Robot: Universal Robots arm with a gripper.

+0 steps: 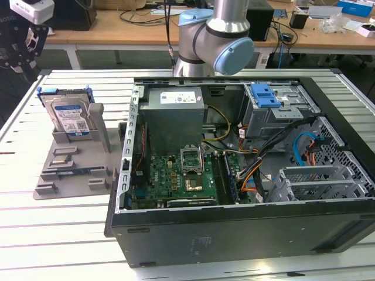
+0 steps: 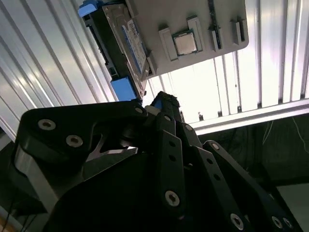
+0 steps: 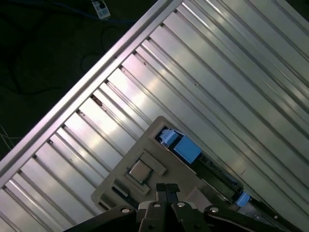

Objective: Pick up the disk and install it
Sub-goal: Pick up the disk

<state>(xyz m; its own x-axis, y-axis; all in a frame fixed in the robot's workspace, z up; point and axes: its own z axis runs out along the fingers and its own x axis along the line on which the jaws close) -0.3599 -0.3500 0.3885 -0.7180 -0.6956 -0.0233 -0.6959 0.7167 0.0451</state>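
Observation:
The disk (image 1: 69,117) stands upright in a grey holder tray (image 1: 70,175) at the exterior view's left, silver with a white-and-blue label and a blue carrier bracket. In both wrist views I look down on the disk (image 2: 120,43) (image 3: 207,162) on its edge in the tray (image 2: 227,29) (image 3: 159,130). My gripper (image 1: 20,44) hangs high above and a little beyond the tray. Its black fingers (image 3: 166,189) are pressed together, shut on nothing, and clear of the disk. In the second wrist view the gripper (image 2: 164,101) points toward the disk's blue corner.
The open computer case (image 1: 246,234) fills the exterior view's middle and right, with a grey power supply (image 1: 174,108), a motherboard (image 1: 176,178) and a silver drive cage with a blue latch (image 1: 265,93). A processor chip (image 2: 185,43) lies in the tray. The slatted metal table (image 1: 53,234) ends near the tray.

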